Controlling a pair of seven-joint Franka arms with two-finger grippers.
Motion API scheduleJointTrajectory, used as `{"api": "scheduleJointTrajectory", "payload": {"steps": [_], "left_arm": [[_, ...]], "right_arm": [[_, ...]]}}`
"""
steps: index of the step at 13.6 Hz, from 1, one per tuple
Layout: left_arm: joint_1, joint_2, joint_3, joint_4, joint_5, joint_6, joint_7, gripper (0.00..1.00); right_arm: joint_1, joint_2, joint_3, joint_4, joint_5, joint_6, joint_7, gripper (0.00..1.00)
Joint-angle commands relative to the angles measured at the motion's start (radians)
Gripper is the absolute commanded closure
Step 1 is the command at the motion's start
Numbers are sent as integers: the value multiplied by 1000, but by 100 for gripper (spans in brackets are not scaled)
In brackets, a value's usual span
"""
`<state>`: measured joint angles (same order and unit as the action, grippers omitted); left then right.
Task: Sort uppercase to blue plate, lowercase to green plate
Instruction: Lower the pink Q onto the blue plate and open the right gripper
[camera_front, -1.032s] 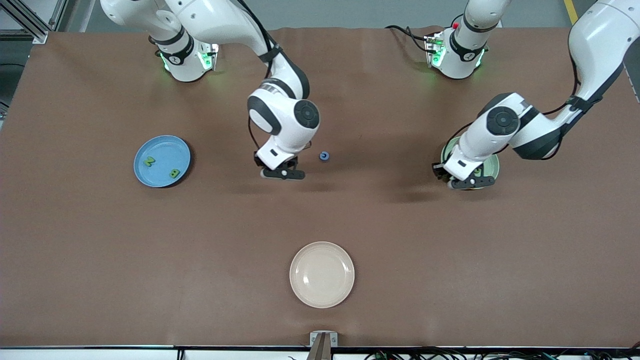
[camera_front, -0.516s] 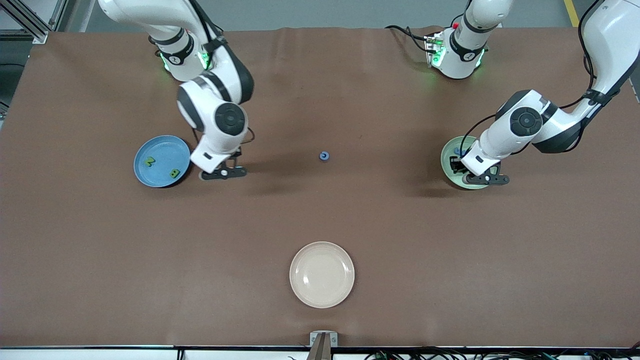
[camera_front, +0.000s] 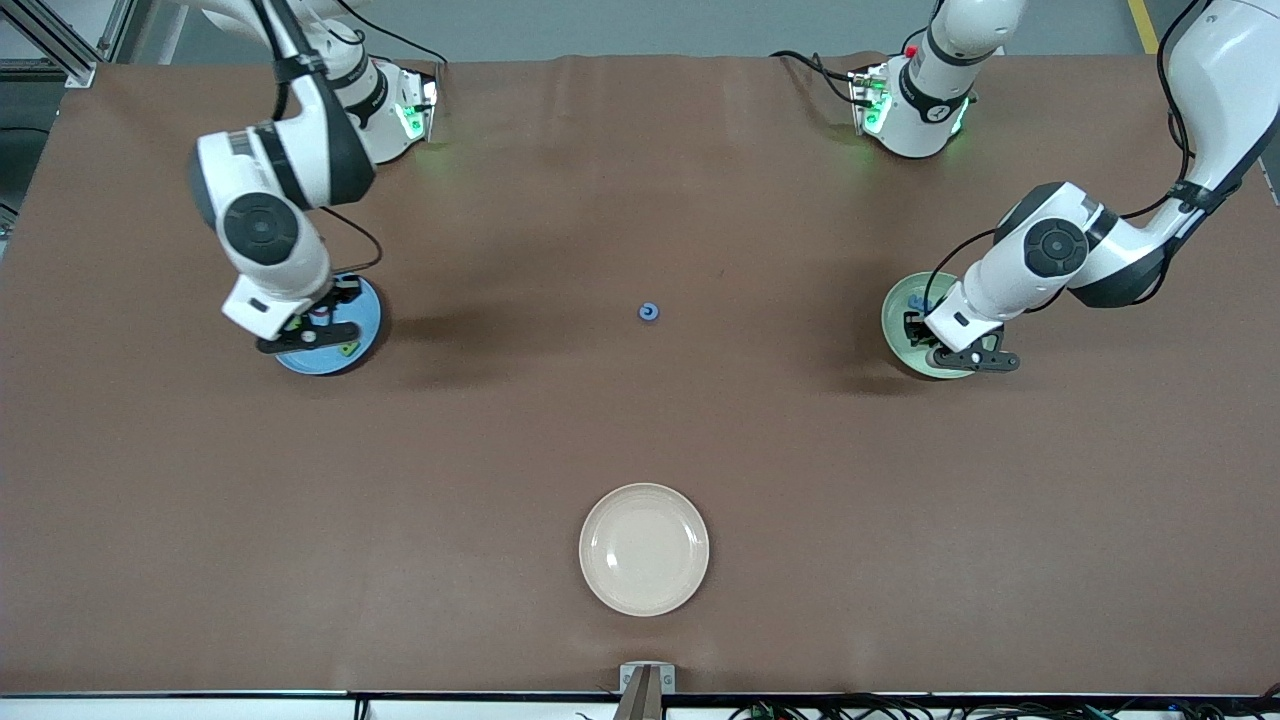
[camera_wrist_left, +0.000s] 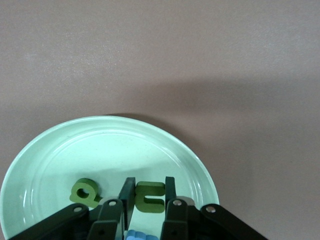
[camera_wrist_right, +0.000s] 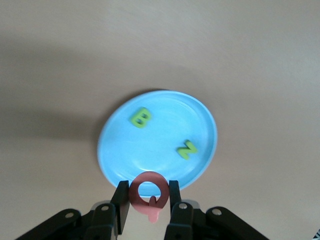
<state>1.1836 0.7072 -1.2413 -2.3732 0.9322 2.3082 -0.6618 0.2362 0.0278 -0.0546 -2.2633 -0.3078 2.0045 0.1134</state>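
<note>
Only right wrist view shows right gripper (camera_wrist_right: 146, 201) holding Q (camera_wrist_right: 148, 189)

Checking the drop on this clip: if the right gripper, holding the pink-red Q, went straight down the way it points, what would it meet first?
Probably the blue plate. The right gripper, shut on the pink-red Q, points down at the plate's rim, clear of the green B and green N. Depth is uncertain.

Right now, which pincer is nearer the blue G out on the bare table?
Left. The right pincer hangs over the blue plate; the left pincer over the green plate, slightly nearer to the blue G.
</note>
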Motion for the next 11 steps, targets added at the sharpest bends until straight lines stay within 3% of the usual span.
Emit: {"api": "scheduleJointTrajectory", "payload": {"steps": [1, 3, 5, 7, 9, 11], "left_arm": [[5, -25, 0, -5, 5, 7, 28, 43], [7, -26, 0, -1, 5, 5, 41, 12], [4, -26, -3, 12, 4, 0, 39, 1], [4, -29, -9, 15, 2, 0, 34, 1], [4, -29, -9, 22, 2, 0, 34, 1], [4, -29, -9, 25, 0, -1, 34, 1]], "right_arm": [[-75, -37, 21, -53, -16, 31, -29, 92], [-86, -39, 21, -51, -16, 30, -27, 3], [-92, -40, 21, -51, -11, 25, -21, 0], [-95, -60, 19, -50, 13, 17, -9, 0], [-109, -75, 19, -48, 123, 16, -4, 0], [-109, -85, 21, -42, 159, -10, 11, 0]]}}
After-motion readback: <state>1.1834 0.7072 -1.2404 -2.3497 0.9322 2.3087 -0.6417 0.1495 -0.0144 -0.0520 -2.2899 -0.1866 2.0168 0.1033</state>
